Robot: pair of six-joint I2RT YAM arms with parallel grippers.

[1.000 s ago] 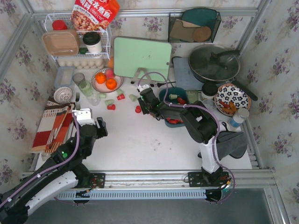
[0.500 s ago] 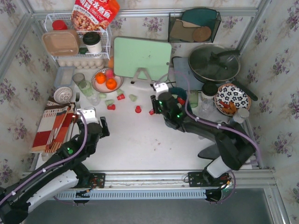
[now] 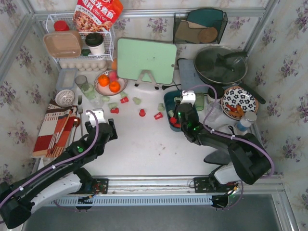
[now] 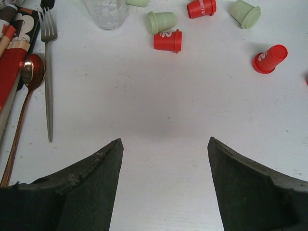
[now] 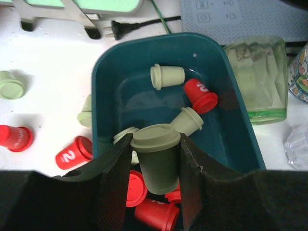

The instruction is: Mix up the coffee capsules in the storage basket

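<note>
The dark teal storage basket [image 5: 159, 41] holds several coffee capsules, among them a mint one [image 5: 167, 76], a red one [image 5: 199, 95] and more red ones at its near end [image 5: 156, 214]. My right gripper [image 5: 155, 140] hangs over the basket's near end, shut on a mint green capsule [image 5: 158, 163] held lid-up. In the top view the right gripper [image 3: 179, 118] is at the basket [image 3: 167, 98]. Loose capsules lie on the table to the left, red [image 3: 158, 116] and green [image 3: 137, 101]. My left gripper [image 4: 164, 141] is open and holds nothing, short of a red capsule [image 4: 168, 40].
A fork [image 4: 47, 72] and a spoon [image 4: 29, 72] lie left of the left gripper, a clear glass [image 4: 106, 9] beyond. A green glass jar [image 5: 257, 79] stands right of the basket, a power plug [image 5: 120, 30] behind it. A cutting board [image 3: 146, 60], oranges [image 3: 109, 84] and a pan [image 3: 220, 65] fill the back.
My right arm has swung right from the loose capsules to above the basket, with the green capsule in its grip. My left gripper has crept forward and right toward the loose capsules.
</note>
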